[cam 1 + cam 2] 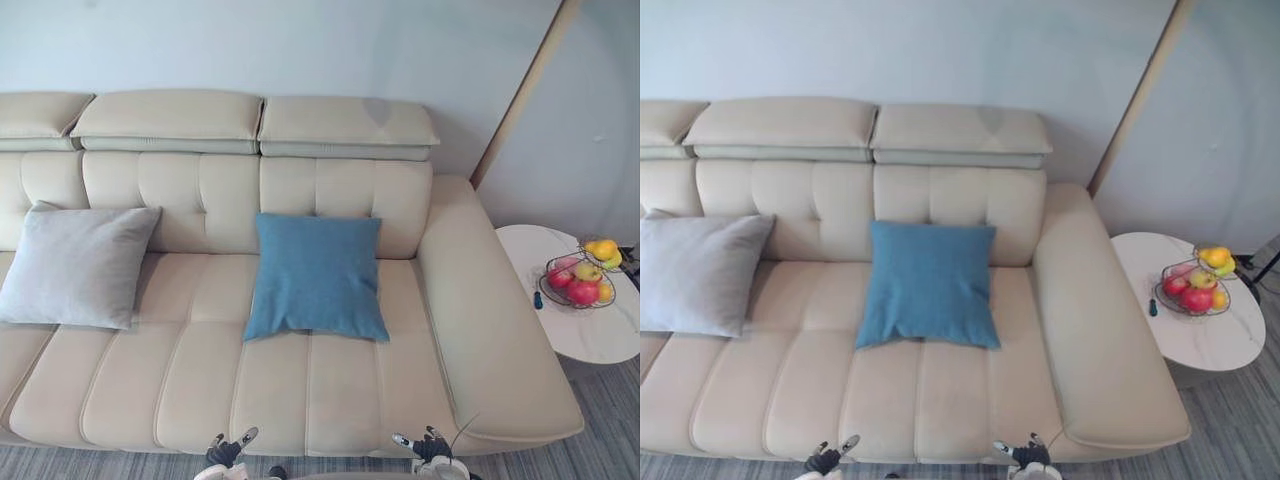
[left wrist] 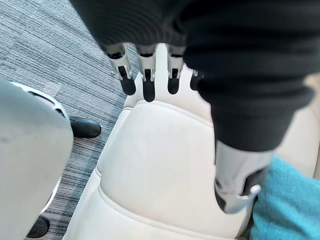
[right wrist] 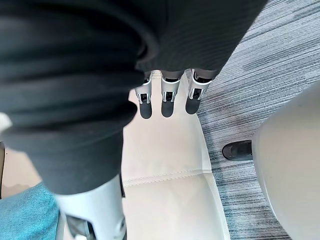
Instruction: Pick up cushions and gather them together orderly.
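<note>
The blue cushion (image 1: 315, 275) leans on the sofa (image 1: 180, 380) back at frame centre, near-square, its lower edge towards me. The grey cushion (image 1: 75, 265) leans at mid-left, well apart from it. Both lie above my hands at the bottom edge. My left robot hand (image 1: 228, 450) looks nearer the grey cushion than my right robot hand (image 1: 432, 447). Both hands have straight fingers and hold nothing.
</note>
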Tool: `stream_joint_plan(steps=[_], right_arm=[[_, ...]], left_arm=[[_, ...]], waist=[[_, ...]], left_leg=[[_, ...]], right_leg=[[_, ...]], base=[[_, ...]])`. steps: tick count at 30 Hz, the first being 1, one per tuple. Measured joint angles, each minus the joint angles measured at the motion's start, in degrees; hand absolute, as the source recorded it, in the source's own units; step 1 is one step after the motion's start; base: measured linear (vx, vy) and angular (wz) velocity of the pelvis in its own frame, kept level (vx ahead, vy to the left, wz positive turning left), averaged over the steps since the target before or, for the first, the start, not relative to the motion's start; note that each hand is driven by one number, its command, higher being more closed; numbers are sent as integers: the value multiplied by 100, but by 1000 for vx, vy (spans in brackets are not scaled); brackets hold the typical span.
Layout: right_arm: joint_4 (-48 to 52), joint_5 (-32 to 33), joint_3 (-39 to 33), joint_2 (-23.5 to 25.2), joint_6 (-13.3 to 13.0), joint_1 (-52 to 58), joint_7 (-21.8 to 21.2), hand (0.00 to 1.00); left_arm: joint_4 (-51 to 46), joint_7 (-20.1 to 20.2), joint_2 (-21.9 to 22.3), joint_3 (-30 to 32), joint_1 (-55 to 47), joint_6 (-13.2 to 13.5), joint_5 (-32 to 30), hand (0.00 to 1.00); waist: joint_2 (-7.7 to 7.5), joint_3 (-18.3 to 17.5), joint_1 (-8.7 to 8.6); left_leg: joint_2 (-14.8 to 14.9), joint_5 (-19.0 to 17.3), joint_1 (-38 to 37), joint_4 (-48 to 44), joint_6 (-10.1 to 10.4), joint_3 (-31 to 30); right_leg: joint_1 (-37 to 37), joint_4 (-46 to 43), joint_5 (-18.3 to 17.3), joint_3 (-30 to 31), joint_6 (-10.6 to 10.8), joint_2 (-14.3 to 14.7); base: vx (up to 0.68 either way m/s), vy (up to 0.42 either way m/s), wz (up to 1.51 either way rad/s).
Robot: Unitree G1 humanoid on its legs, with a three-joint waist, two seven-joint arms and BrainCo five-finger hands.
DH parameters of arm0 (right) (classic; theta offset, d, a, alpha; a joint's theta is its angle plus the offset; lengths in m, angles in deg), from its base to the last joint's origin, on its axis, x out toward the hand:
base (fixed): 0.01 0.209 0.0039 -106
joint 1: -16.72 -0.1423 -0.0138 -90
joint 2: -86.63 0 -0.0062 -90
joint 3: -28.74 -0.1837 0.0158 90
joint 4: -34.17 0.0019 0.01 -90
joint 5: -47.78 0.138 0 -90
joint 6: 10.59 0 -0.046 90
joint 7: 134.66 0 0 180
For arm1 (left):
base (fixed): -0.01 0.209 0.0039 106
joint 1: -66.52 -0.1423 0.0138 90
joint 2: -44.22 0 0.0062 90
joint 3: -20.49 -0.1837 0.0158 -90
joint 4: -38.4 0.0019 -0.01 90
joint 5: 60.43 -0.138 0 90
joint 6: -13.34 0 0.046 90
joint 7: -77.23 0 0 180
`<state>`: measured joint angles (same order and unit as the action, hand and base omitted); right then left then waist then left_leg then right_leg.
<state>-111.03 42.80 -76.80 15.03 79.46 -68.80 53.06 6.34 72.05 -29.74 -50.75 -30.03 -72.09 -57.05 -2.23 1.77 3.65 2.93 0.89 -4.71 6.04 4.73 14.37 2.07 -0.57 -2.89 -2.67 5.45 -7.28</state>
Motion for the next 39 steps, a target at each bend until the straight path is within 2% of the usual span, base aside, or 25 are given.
stream_joint_plan(steps=[9,13,15,16,17,18,19,20,21,23,24,27,28,30,33,35,36,37,39], right_arm=[[-81,55,-67,-21,138,-19,1,0],[-70,53,32,-19,162,-292,11,0],[-12,50,131,-25,165,-448,21,0],[26,50,134,-20,171,-395,36,0],[39,52,141,-21,170,-332,52,0],[35,53,159,-28,174,-325,61,0],[39,55,167,-67,181,-360,81,0],[83,61,174,-75,171,-393,92,0],[33,60,181,-66,149,-340,99,0],[-8,60,236,-18,148,-261,100,0],[-24,57,236,-15,143,-291,99,0],[-41,53,234,-268,144,-469,148,0],[-79,53,234,-394,144,-576,168,0],[-245,51,227,-609,168,-658,201,0],[-421,39,227,-630,200,-603,232,0],[-416,38,212,-595,218,-612,233,0],[-415,28,72,-496,200,-591,238,0],[-407,-9,-30,-505,212,-649,250,0],[-334,-82,-42,-532,218,-576,248,0]], left_arm=[[2,-28,20,8,20,-65,-121,0],[38,-37,12,4,161,-134,-219,0],[100,-48,-61,-18,276,-142,-219,0],[120,-80,-103,-59,354,-163,-220,0],[102,-91,-125,-50,495,-168,-220,0],[93,-97,-90,-33,504,-169,-220,0],[79,-106,-20,48,529,-165,-221,0],[98,-113,4,86,574,-170,-220,0],[94,-121,-4,38,539,-181,-220,0],[-2,-116,-105,12,478,-194,-217,0],[-6,-118,-164,33,474,-200,-215,0],[-5,-124,54,35,316,-227,-198,0],[10,-130,95,-35,329,-228,-197,0],[47,-135,153,-245,339,-232,-181,0],[110,-196,66,-362,325,-197,-87,0],[99,-195,-41,-467,328,-139,-88,0],[76,-189,-128,-382,364,-118,-82,0],[54,-190,-93,-280,356,-118,-81,0],[110,-185,2,-158,281,-142,-36,0]], waist=[[38,33,1],[53,210,14],[44,420,-5],[8,417,-49],[-25,423,-47],[25,415,-5],[114,438,56],[124,456,-6],[108,446,-31],[-126,326,-23],[-236,329,-22],[166,148,146],[304,170,142],[549,321,134],[506,384,55],[343,412,-2],[193,448,14],[231,484,31],[438,439,-9]], left_leg=[[61,-20,-179,-15,23,256],[222,-84,-134,-76,56,926],[304,-217,-52,-351,63,1218],[379,-299,179,-662,38,1363],[455,-352,381,-950,-40,1507],[576,-352,476,-985,-113,1548],[715,-370,558,-1034,-116,1605],[777,-336,502,-1076,-62,1590],[774,-324,451,-1150,-51,1540],[744,-323,481,-1445,-49,1484],[696,-311,470,-1532,-27,1478],[971,-225,735,-1489,-2,1476],[993,-139,914,-1486,26,1438],[999,-30,973,-1369,161,1107],[899,74,846,-1110,213,860],[790,-211,927,-1074,498,578],[619,-337,1131,-1717,189,245],[547,-620,1164,-2445,-36,-110],[546,-1356,985,-2465,214,-319]], right_leg=[[49,-5,66,34,-27,46],[-428,-58,398,175,-128,205],[-612,-251,424,200,-152,216],[-834,-382,441,137,-153,195],[-953,-341,634,165,-50,225],[-971,-264,720,161,13,267],[-1089,-490,647,59,33,314],[-1379,-2021,-114,-444,-383,116],[-1297,-2827,-493,-669,-198,-185],[-1087,-3615,-885,-771,73,-722],[-1084,-3545,-928,-809,111,-679],[-728,-2165,-948,-614,77,-118],[-690,-1697,-865,-612,-63,-19],[-562,-1291,-559,-665,-163,127],[-463,-1226,-493,-813,-191,96],[-516,-1142,-459,-879,-291,0],[-619,-1149,-442,-781,-311,-153],[-684,-1250,-456,-691,-260,-153],[-819,-1448,-481,-407,-191,15]], base=[[-16,-7,-12],[-101,-25,-90],[-146,-59,-88],[-138,-74,-56],[-88,-51,-38],[-57,-51,-34],[-62,-52,-24],[-15,-110,-2],[-16,-127,27],[-4,-211,38],[-54,-249,5],[-135,-170,-42],[-159,-119,-31],[-210,-40,1],[-196,12,24],[-178,67,8],[-103,114,-37],[-117,149,-55],[-102,158,-62]])
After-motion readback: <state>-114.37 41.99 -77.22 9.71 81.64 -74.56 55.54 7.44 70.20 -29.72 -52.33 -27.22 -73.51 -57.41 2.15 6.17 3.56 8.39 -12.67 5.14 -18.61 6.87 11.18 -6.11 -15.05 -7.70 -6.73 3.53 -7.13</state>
